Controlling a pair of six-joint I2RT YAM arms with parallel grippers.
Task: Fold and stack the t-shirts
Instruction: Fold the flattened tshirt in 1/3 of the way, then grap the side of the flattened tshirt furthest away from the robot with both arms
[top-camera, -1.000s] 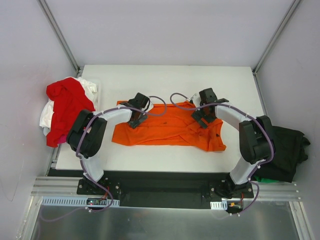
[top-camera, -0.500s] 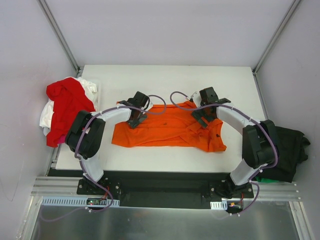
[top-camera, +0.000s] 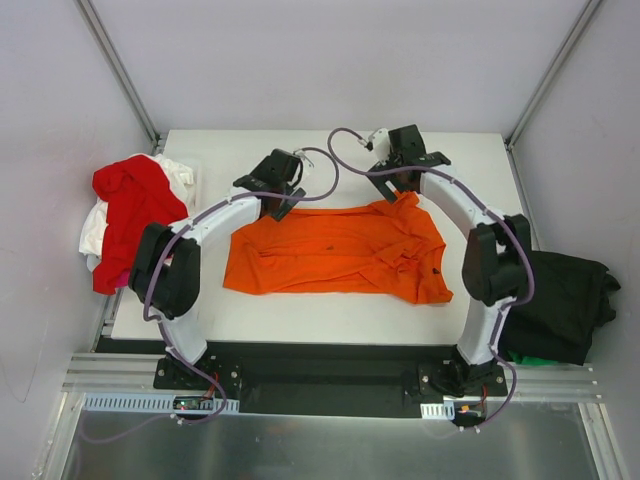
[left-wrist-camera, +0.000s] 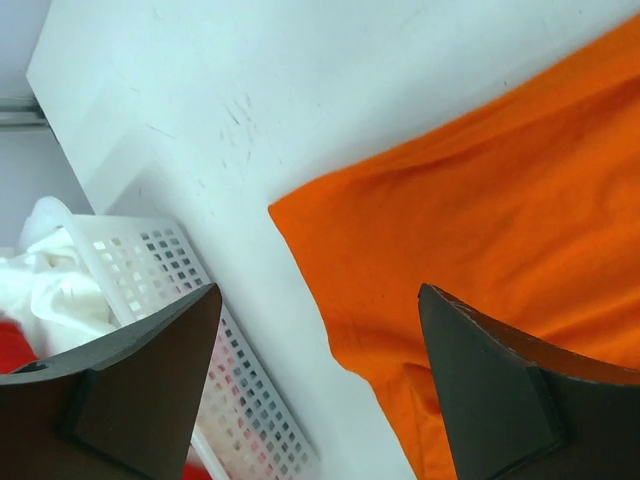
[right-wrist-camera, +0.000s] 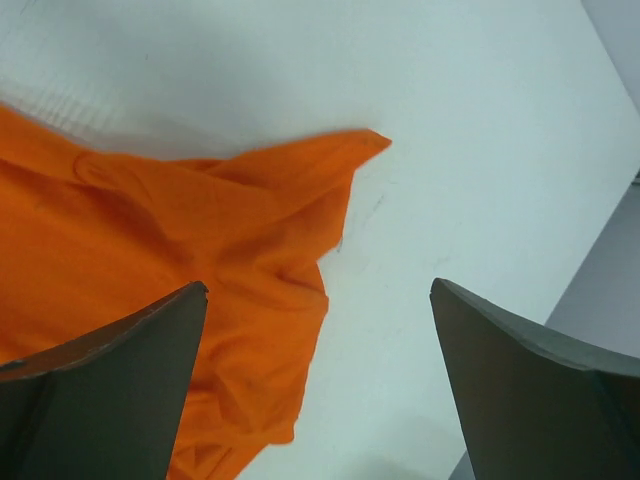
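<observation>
The bright orange t-shirt (top-camera: 335, 250) lies spread flat in the middle of the white table. My left gripper (top-camera: 283, 205) is open and empty above the shirt's far left corner; the left wrist view shows that corner (left-wrist-camera: 480, 200) between the wide jaws of the gripper (left-wrist-camera: 320, 290). My right gripper (top-camera: 400, 185) is open and empty above the shirt's far right corner; the right wrist view shows the rumpled orange sleeve (right-wrist-camera: 180, 220) under the left jaw of the gripper (right-wrist-camera: 318, 287) and bare table under the right. A red t-shirt (top-camera: 130, 205) and a white one (top-camera: 92, 230) lie heaped at the left. A black one (top-camera: 565, 300) lies at the right.
A white perforated basket (left-wrist-camera: 170, 260) holds the red and white shirts at the table's left edge, close to my left gripper. The black shirt hangs off the table's right edge. Metal frame posts (top-camera: 120, 70) stand at the far corners. Bare table (top-camera: 330, 150) lies beyond the shirt.
Both grippers have moved away from me to the shirt's far edge. The shirt lies about as it did before.
</observation>
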